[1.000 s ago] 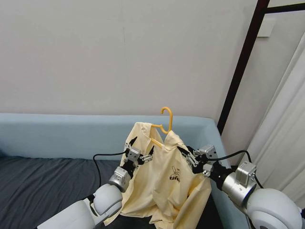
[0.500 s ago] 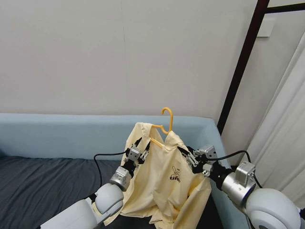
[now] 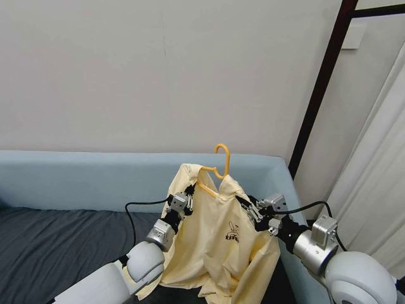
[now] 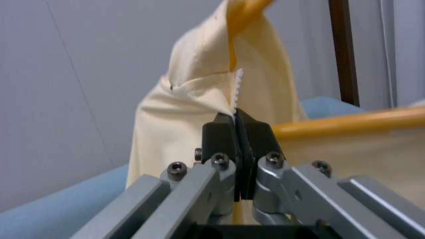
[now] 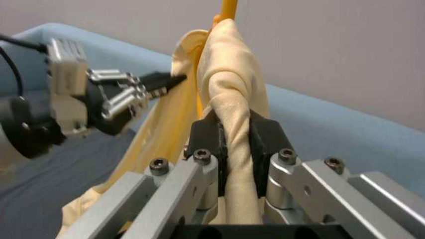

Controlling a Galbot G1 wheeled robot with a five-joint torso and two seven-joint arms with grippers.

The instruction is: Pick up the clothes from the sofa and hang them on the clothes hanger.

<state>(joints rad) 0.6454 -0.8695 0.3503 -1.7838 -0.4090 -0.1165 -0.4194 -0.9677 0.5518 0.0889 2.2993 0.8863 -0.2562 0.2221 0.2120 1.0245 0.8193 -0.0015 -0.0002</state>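
The left tool (image 3: 188, 201) is pinching a thin edge of the pale yellow shirt (image 3: 221, 240) at one shoulder, its dark pads pressed together on the fabric, as the left wrist view (image 4: 236, 119) shows. The right tool (image 3: 245, 204) is clamping a thick, rolled bunch of cloth at the other shoulder, jaws squeezing that roll in the right wrist view (image 5: 226, 124). Between them the shirt is hanging above the light blue sofa (image 3: 76, 177), draped over an orange plastic hanger (image 3: 221, 158) whose hook is pointing to 12 o'clock.

In the head view the hanger's bar is running roughly from 9 to 3 o'clock between the two tools, and the dark rack post (image 3: 319, 88) is standing at about 2 o'clock from the hook, well apart. The right arm is sitting nearer that post, so the carry is probably heading that way.

The cloth is looking soft, limp and creased, with a small dark print on the chest; the hanger is looking smooth, rigid and rounded.
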